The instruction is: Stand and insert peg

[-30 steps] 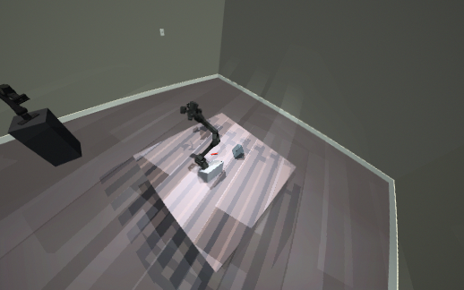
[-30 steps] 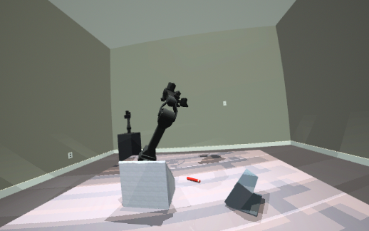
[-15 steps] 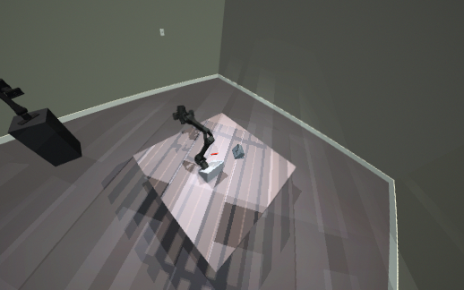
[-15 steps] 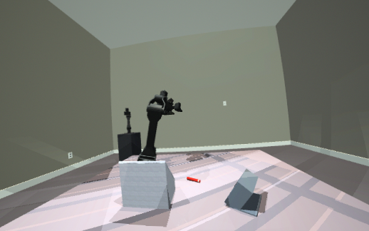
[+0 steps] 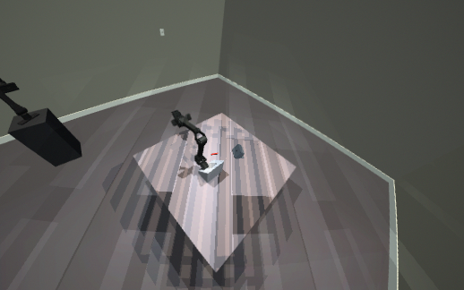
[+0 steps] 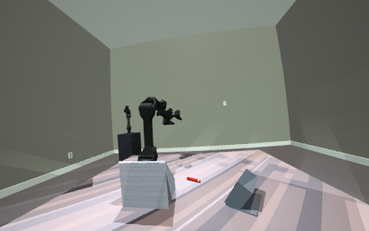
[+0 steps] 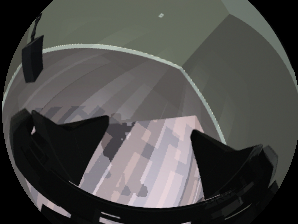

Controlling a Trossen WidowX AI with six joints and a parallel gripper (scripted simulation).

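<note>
The red peg (image 5: 214, 154) (image 6: 193, 179) lies on its side on the table (image 5: 207, 233) (image 6: 97, 199), with its white band at the right end in the exterior view. The blue-grey sloped panel (image 5: 238, 151) (image 6: 241, 190) stands to the right of the peg in the top and exterior views; its hole cannot be made out. My gripper (image 5: 181, 118) (image 6: 174, 119) (image 7: 150, 127) is open and empty, raised high above the table and away from the peg. Neither peg nor panel shows in the wrist view.
The arm stands on a pale block (image 5: 212, 171) (image 6: 144, 185), left of the peg in the exterior view. A dark pedestal (image 5: 46, 136) (image 6: 129, 145) (image 7: 33, 59) with another black arm stands farther off, beyond the table. Walls surround the area.
</note>
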